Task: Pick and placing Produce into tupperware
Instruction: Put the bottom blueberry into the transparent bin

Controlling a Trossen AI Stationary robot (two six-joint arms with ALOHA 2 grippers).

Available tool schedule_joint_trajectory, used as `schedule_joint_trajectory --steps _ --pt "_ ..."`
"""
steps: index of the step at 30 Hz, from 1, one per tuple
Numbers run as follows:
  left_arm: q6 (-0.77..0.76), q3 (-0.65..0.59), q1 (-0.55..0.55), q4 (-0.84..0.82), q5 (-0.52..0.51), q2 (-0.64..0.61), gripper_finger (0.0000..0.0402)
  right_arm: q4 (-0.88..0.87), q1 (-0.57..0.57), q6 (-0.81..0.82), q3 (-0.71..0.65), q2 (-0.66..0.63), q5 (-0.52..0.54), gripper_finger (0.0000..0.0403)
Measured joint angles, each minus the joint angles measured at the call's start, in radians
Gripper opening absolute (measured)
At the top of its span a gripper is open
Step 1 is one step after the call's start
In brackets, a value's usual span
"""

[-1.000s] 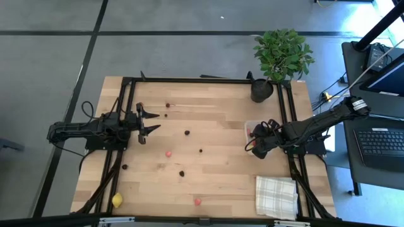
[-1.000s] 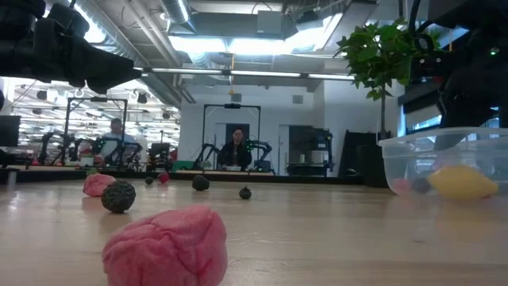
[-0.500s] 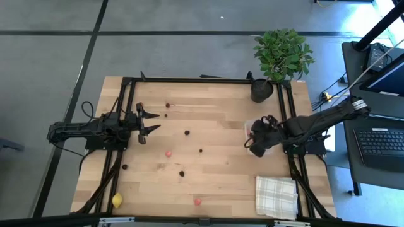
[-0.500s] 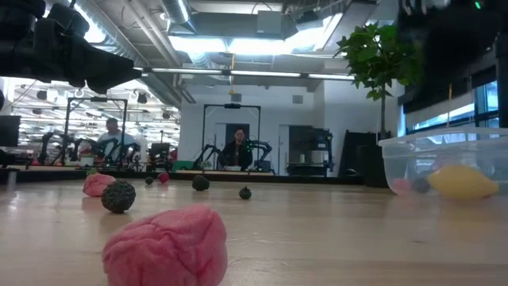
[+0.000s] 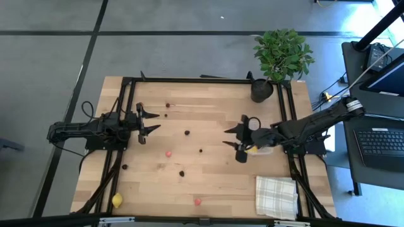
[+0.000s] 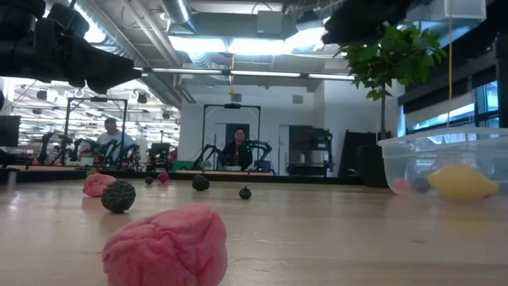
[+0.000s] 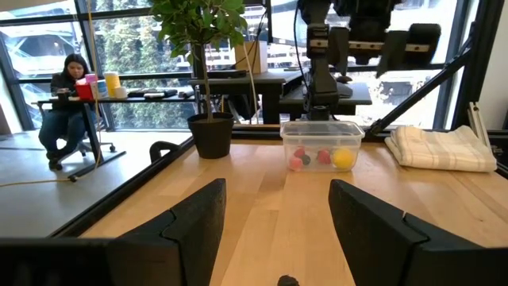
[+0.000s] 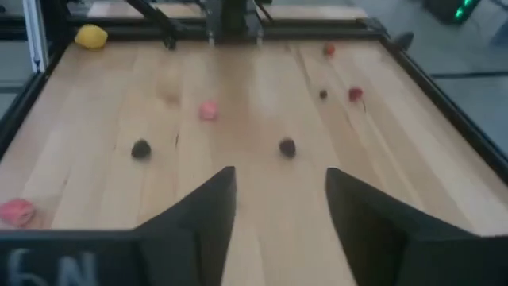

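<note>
Tabletop (image 5: 214, 183) is carrying most of the action: Produce (image 5: 168, 153) bits are lying scattered across it, one yellow piece (image 5: 117, 200) sitting at the near left corner. The tupperware (image 7: 321, 146) is resting by the right arm, long axis running along the tabletop's depth, a few pieces inside. Right gripper (image 5: 231, 138) is hovering just left of it, fingers spread wide, holding nothing. I'd say it should be lining up over the nearest dark berry (image 5: 201, 151) before dropping. Left gripper (image 5: 150, 122) is waiting, fingers apart, empty.
</note>
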Motion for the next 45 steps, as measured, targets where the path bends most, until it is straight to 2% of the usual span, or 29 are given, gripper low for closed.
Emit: schedule_joint_trajectory --steps 5,9,14,20,32,39,45 --pt "0.0 0.0 0.0 0.0 0.0 0.0 0.0218 0.211 -0.012 -0.185 0.0 0.122 -0.015 0.0272" --pt "0.0 0.0 0.0 0.0 0.0 0.0 0.0218 0.412 -0.016 -0.276 0.0 0.246 -0.019 0.0296" --pt "0.0 0.0 0.0 0.0 0.0 0.0 0.0218 0.558 -0.044 -0.262 -0.001 0.4 -0.02 0.03" --pt "0.0 0.0 0.0 0.0 0.0 0.0 0.0218 0.773 -0.089 -0.162 -0.001 0.556 -0.183 0.03" --pt "0.001 0.0 0.0 0.0 0.0 0.0 0.0218 0.806 -0.102 -0.012 0.0 0.709 -0.187 0.0292" --pt "0.001 0.0 0.0 0.0 0.0 0.0 0.0218 0.805 -0.126 0.038 0.001 0.76 -0.187 0.0268" --pt "0.001 0.0 0.0 0.0 0.0 0.0 0.0218 0.799 -0.142 0.063 0.001 0.788 -0.205 0.0264"
